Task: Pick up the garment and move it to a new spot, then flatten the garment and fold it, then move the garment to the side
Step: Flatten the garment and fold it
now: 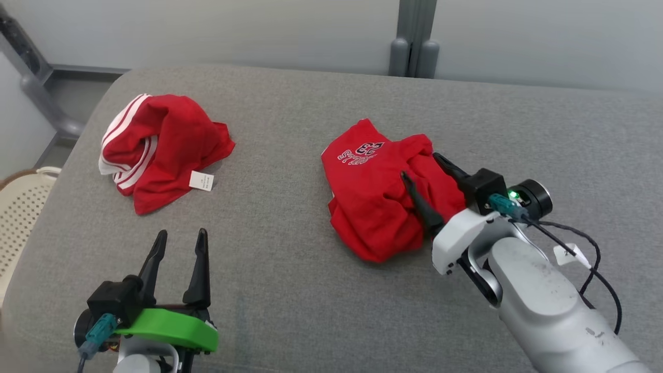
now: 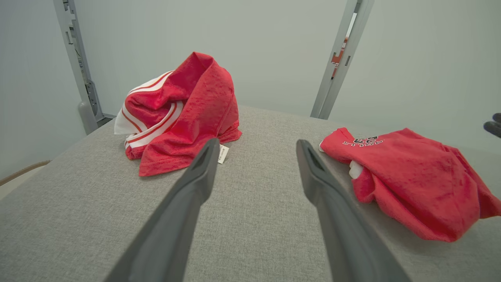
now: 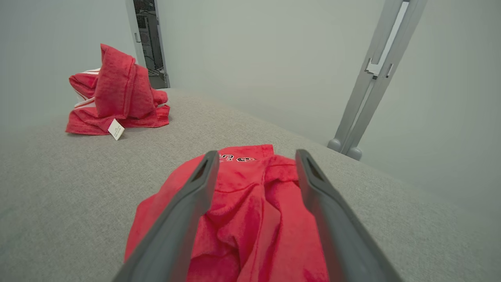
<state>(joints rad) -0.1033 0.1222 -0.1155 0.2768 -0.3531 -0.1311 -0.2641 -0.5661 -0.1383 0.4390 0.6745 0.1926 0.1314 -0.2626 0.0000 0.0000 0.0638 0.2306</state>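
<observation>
The garment (image 1: 368,207), a crumpled red jersey with white-outlined lettering and a dark number on its far side, lies right of centre on the grey cushion (image 1: 290,269). My right gripper (image 1: 419,166) is open, its two dark fingers straddling the top folds of the heap. In the right wrist view the garment (image 3: 250,223) bunches between and under the right gripper (image 3: 256,153). My left gripper (image 1: 182,233) stands open over bare cushion at the near left, with nothing between its fingers. The left wrist view has the left gripper (image 2: 257,141) open, with the garment (image 2: 411,176) to its right.
A second red cloth with white stripes and a small tag (image 1: 166,140) (image 2: 188,113) (image 3: 117,90) is heaped at the far left. A pale perforated basket (image 1: 20,207) sits beyond the cushion's left edge. A grey post (image 1: 414,46) rises behind.
</observation>
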